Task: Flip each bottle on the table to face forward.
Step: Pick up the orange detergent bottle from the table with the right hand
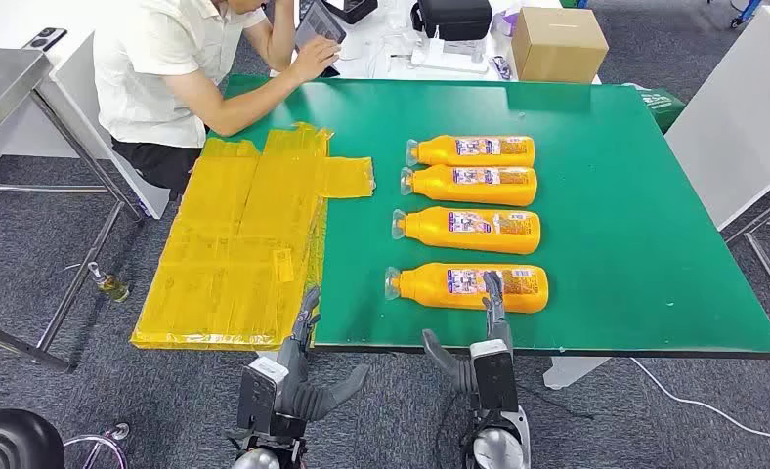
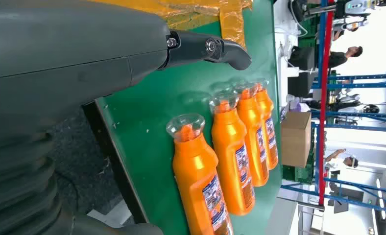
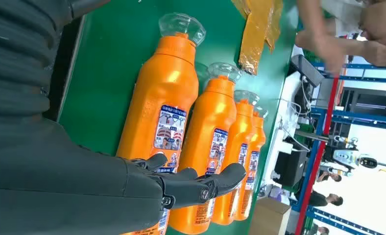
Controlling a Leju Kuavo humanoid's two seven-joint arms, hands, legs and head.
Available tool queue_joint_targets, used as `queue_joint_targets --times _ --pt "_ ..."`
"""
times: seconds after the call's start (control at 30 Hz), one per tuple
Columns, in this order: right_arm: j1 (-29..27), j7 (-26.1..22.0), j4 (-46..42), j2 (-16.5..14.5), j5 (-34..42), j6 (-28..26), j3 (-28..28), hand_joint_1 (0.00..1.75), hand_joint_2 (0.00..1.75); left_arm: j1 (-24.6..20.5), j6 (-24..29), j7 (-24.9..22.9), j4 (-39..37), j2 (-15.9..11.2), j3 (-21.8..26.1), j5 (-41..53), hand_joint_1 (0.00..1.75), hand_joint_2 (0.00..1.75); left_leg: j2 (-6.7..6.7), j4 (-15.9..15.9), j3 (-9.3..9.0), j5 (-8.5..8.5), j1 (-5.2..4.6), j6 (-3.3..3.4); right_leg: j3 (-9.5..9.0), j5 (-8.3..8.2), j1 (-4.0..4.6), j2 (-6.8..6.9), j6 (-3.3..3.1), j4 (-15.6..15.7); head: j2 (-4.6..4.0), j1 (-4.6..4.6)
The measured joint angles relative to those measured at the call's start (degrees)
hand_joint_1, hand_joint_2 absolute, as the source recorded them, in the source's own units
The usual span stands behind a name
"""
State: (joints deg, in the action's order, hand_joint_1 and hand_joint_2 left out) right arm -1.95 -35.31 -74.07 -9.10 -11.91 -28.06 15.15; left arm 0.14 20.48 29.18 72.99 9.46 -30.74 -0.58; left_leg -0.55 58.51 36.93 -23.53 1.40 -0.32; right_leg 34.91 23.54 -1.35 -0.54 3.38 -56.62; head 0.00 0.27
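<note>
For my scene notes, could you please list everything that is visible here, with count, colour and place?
bottles: four, orange with clear caps, lying in a column on the table, labels up.
table: one, green, centre.
sheet: one, yellow, flat, taped, on the table's left part.
box: one, brown cardboard, beyond the far edge.
bag: one, black, on the white desk behind.
small bottle: one, on the floor at the left.
person: one, white shirt, leaning on the far left corner.
left hand: grey, at the near edge by the sheet, holds nothing.
right hand: grey, fingers over the nearest bottle, grip unclear.
</note>
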Motion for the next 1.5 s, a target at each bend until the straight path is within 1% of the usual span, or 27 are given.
queue_joint_targets --times 0.07,0.1,0.13,0.2,0.27,0.3,0.33,0.37,0.43,0.5,0.6,0.77,0.9,0.93,1.0,1.17,1.27,1.33,1.5 --pt "0.04 -0.41 0.09 0.15 -3.13 -2.56 0.2 0.0 1.75 -0.04 -0.1 0.01 -0.06 0.02 -0.05 -0.03 0.0 1.75 0.0 0.0 0.0 0.0 0.0 0.0 0.0 0.0 0.0 0.0 0.0 0.0 0.0 -0.01" --pt "0.12 -0.81 0.17 0.37 -6.89 -5.07 0.36 0.0 1.75 -0.11 -0.22 0.02 -0.14 0.04 -0.09 -0.05 0.0 1.75 0.0 0.0 0.0 0.0 0.0 0.0 0.0 0.0 0.0 0.0 0.0 0.0 0.0 -0.01" --pt "0.25 -1.26 0.21 0.63 -11.74 -7.48 0.38 0.0 1.75 -0.21 -0.36 0.03 -0.21 0.09 -0.12 -0.06 0.0 1.75 0.0 0.0 0.0 0.0 0.0 0.0 0.0 0.0 0.0 0.0 0.0 0.0 0.0 -0.01" --pt "0.67 -2.39 0.22 1.02 -25.11 -10.62 -0.7 0.0 1.75 -0.58 -0.77 0.04 -0.47 0.23 -0.16 -0.08 0.0 1.75 0.0 0.0 -0.01 0.0 0.0 0.0 0.0 -0.01 0.0 0.0 0.01 0.0 0.0 -0.02" --pt "1.4 -3.54 0.25 1.09 -39.62 -11.45 -3.59 0.0 1.75 -1.24 -1.32 0.04 -0.91 0.48 -0.22 -0.2 0.0 1.75 -0.01 0.01 -0.01 0.02 -0.01 0.02 -0.01 -0.02 0.0 0.01 0.01 0.0 0.0 -0.02" --pt "1.98 -3.95 0.33 1.09 -45.4 -11.49 -5.64 0.0 1.75 -1.66 -1.62 0.02 -1.23 0.64 -0.31 -0.26 0.0 1.75 -0.02 0.01 -0.01 0.03 -0.01 0.04 -0.03 -0.02 -0.01 0.02 0.02 0.0 0.0 -0.02" --pt "2.72 -4.22 0.53 1.13 -49.18 -11.51 -7.83 0.0 1.75 -2.07 -1.95 0.0 -1.56 0.8 -0.42 -0.3 0.0 1.75 -0.03 0.01 -0.01 0.05 -0.01 0.05 -0.05 -0.02 -0.01 0.02 0.02 0.0 0.0 -0.01" --pt "3.6 -4.35 0.88 1.24 -50.79 -11.52 -9.95 0.0 1.75 -2.4 -2.21 -0.04 -1.85 0.95 -0.57 -0.31 0.0 1.75 -0.04 0.01 -0.01 0.06 -0.02 0.07 -0.07 -0.03 -0.01 0.03 0.03 0.0 0.0 0.0" --pt "5.27 -4.36 1.79 1.59 -49.61 -11.56 -13.0 0.0 1.75 -2.72 -2.5 -0.2 -2.27 1.11 -0.86 -0.27 0.0 1.75 -0.02 0.01 -0.02 0.06 -0.03 0.08 -0.07 -0.05 -0.02 0.02 0.03 0.0 0.0 0.02" --pt "6.34 -4.33 2.45 1.75 -49.63 -11.64 -14.82 0.0 1.75 -2.82 -2.5 -0.41 -2.56 1.14 -1.01 -0.14 0.0 1.75 0.0 0.02 -0.04 0.06 -0.04 0.08 -0.06 -0.07 -0.02 0.01 0.03 0.0 0.0 0.0" --pt "7.12 -4.4 2.83 1.27 -53.92 -11.71 -17.56 0.0 1.75 -2.98 -2.48 -0.59 -2.88 1.18 -1.06 0.02 0.0 1.75 -0.01 0.02 -0.04 0.06 -0.03 0.08 -0.05 -0.06 -0.01 0.02 0.04 0.0 0.0 -0.02" --pt "7.84 -4.46 3.02 0.81 -55.88 -11.78 -20.47 0.0 1.75 -3.23 -2.48 -0.64 -3.31 1.29 -1.13 0.08 0.0 1.75 -0.01 0.02 -0.03 0.05 -0.01 0.07 -0.04 -0.05 0.0 0.01 0.04 0.0 0.0 -0.02" --pt "8.31 -4.09 3.18 0.42 -60.94 -11.81 -22.99 0.0 1.75 -3.37 -2.57 -0.69 -3.49 1.33 -1.25 0.46 0.0 1.75 -0.01 0.02 -0.02 0.05 -0.02 0.07 -0.05 -0.04 -0.01 0.02 0.04 0.0 0.0 -0.01" --pt "8.62 -3.36 3.45 0.42 -62.02 -11.81 -23.65 0.0 1.75 -3.39 -2.62 -0.74 -3.53 1.34 -1.26 0.63 0.0 1.75 -0.01 0.02 -0.02 0.05 -0.03 0.07 -0.05 -0.04 -0.01 0.02 0.04 0.0 0.0 -0.01" --pt "9.6 -0.44 4.69 0.85 -63.32 -11.81 -24.48 0.0 1.75 -3.43 -2.81 -0.84 -3.59 1.35 -1.29 0.99 0.0 1.75 -0.01 0.02 -0.02 0.06 -0.03 0.08 -0.06 -0.05 -0.02 0.01 0.04 0.0 0.0 -0.01" --pt "13.64 8.83 11.93 4.02 -63.37 -11.81 -24.19 0.0 1.75 -3.56 -3.32 -1.07 -3.6 1.49 -1.43 1.47 0.0 1.75 -0.01 0.02 -0.02 0.11 -0.04 0.14 -0.08 -0.1 -0.02 0.02 0.07 0.0 0.0 -0.01" --pt "17.22 13.75 19.49 6.44 -62.74 -11.72 -22.17 0.0 1.75 -3.76 -3.42 -1.19 -3.6 1.56 -1.6 1.7 0.0 1.75 0.0 0.02 -0.04 0.11 -0.04 0.14 -0.07 -0.12 -0.02 0.01 0.08 0.0 0.0 -0.03" --pt "19.4 16.21 24.51 7.89 -62.03 -11.11 -20.34 0.0 1.75 -3.94 -3.65 -1.21 -3.6 1.66 -1.65 2.01 0.0 1.75 -0.01 0.02 -0.03 0.12 -0.04 0.14 -0.08 -0.12 -0.01 0.02 0.08 0.0 0.0 -0.02" --pt "23.38 19.59 33.5 10.29 -61.67 -9.01 -15.96 0.0 1.75 -4.41 -4.32 -1.36 -3.6 1.91 -1.85 2.46 0.0 1.75 -0.01 0.02 -0.02 0.13 -0.03 0.14 -0.07 -0.11 -0.01 0.02 0.08 -0.01 0.0 -0.02"
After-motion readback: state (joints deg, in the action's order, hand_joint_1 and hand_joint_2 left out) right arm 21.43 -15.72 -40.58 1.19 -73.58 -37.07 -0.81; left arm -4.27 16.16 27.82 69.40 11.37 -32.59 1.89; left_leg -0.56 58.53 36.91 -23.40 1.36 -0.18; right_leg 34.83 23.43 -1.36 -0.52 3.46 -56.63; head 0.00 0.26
